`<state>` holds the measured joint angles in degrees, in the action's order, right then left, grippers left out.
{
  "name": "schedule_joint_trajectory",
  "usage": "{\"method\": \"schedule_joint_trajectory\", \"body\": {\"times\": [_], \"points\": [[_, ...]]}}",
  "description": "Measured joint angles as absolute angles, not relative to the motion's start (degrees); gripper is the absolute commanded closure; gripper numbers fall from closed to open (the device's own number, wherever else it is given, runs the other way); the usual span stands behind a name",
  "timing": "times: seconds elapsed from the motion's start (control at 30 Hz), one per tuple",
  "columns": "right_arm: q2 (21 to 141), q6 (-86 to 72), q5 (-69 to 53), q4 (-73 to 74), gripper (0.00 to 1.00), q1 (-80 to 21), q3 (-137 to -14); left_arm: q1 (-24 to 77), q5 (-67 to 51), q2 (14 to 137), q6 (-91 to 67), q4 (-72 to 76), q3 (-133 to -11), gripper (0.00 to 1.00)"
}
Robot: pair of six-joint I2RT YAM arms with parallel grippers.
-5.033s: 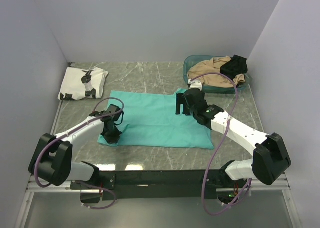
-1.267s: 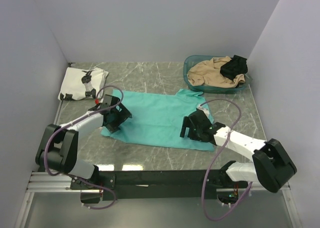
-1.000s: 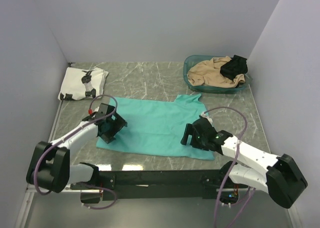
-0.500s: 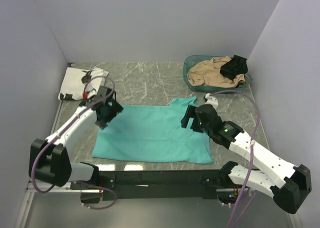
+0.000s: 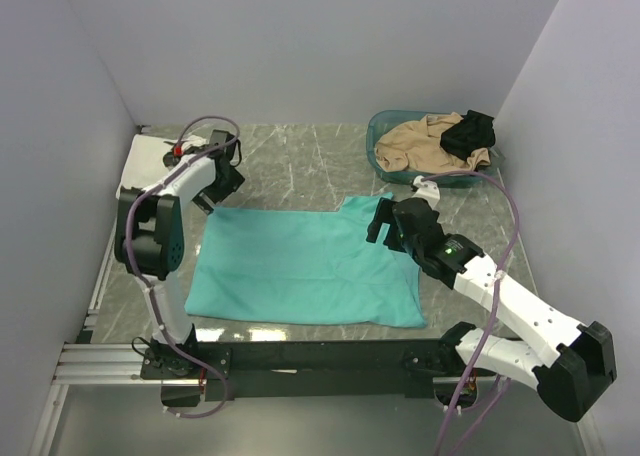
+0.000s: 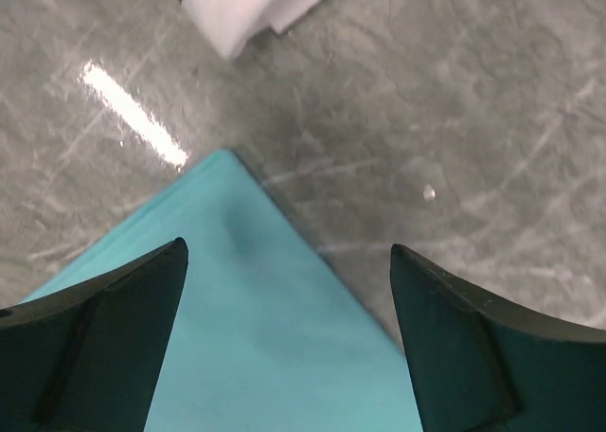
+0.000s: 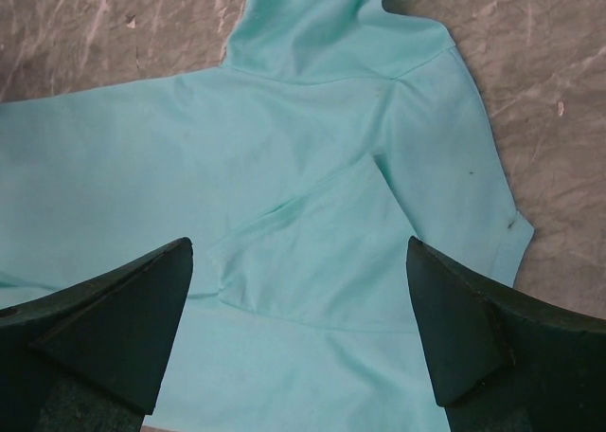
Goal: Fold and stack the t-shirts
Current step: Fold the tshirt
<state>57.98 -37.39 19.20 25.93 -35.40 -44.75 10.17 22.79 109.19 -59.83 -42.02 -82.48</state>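
Note:
The teal t-shirt [image 5: 300, 266] lies spread flat in the middle of the table. My left gripper [image 5: 222, 181] hovers open over its far left corner [image 6: 237, 309], with nothing between the fingers. A white t-shirt [image 5: 133, 173] with black figures lies at the far left, mostly hidden behind the left arm; its white edge [image 6: 256, 6] shows in the left wrist view. Above the shirt's far right part hangs my right gripper [image 5: 385, 221], open and empty, over a folded-in sleeve [image 7: 312, 252] and the collar [image 7: 312, 25].
A teal basket [image 5: 385, 126] stands at the back right with a tan garment [image 5: 425, 141] and a small black garment [image 5: 470, 131] in it. Grey walls close in the marble table on three sides. The arm bases run along the near edge.
The left gripper has moved from the shirt's near edge to its far side, out to the far left corner. The teal shirt now lies flatter and wider.

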Motion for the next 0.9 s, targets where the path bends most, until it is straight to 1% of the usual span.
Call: {"method": "schedule_joint_trajectory", "body": {"times": [0.03, 0.1, 0.13, 0.2, 0.23, 0.33, 0.5, 0.6, 0.67, 0.7, 0.8, 0.83, 0.9], "points": [[58.0, -37.3, 18.9, 25.8, 0.00, -35.2, -44.6, 10.2, 23.6, 110.6, -59.9, -42.9, -83.9, 0.13], [58.0, -37.0, 18.4, 25.7, 0.00, -34.9, -44.5, 10.2, 25.3, 112.7, -60.1, -44.4, -86.1, 0.18], [58.0, -36.8, 18.3, 25.6, 0.00, -34.8, -44.4, 10.2, 26.0, 113.6, -60.3, -44.9, -86.9, 0.23], [58.0, -36.5, 17.9, 24.8, 0.00, -34.7, -43.9, 10.2, 27.2, 115.1, -60.8, -45.9, -87.9, 0.29], [58.0, -36.3, 17.6, 24.6, 0.00, -34.6, -43.5, 10.1, 27.6, 116.1, -60.9, -46.5, -88.5, 0.35], [58.0, -36.2, 16.8, 24.2, 0.00, -34.6, -42.3, 10.0, 28.1, 118.5, -61.0, -47.5, -89.5, 0.40], [58.0, -36.1, 15.9, 23.6, 0.00, -34.5, -40.5, 10.0, 28.9, 120.9, -61.6, -48.8, -91.4, 0.42], [58.0, -36.0, 15.6, 23.5, 0.00, -34.5, -40.4, 10.0, 29.2, 120.9, -61.6, -48.8, -91.5, 0.45], [57.9, -35.9, 15.6, 23.5, 0.00, -34.5, -40.3, 10.0, 29.3, 120.9, -61.7, -48.8, -91.5, 0.49], [57.8, -35.9, 15.6, 23.5, 0.00, -34.5, -40.2, 9.9, 29.4, 120.9, -61.7, -48.8, -91.5, 0.57], [57.7, -35.9, 15.9, 23.5, 0.00, -34.5, -40.1, 9.9, 29.4, 120.9, -62.0, -48.7, -90.8, 0.70], [57.6, -35.9, 16.1, 23.5, 0.00, -34.5, -40.1, 9.9, 29.3, 120.8, -62.2, -48.4, -90.1, 0.80], [57.6, -35.9, 17.0, 23.5, 0.00, -34.5, -40.1, 9.9, 29.5, 120.0, -62.6, -47.3, -88.4, 0.93]]}}
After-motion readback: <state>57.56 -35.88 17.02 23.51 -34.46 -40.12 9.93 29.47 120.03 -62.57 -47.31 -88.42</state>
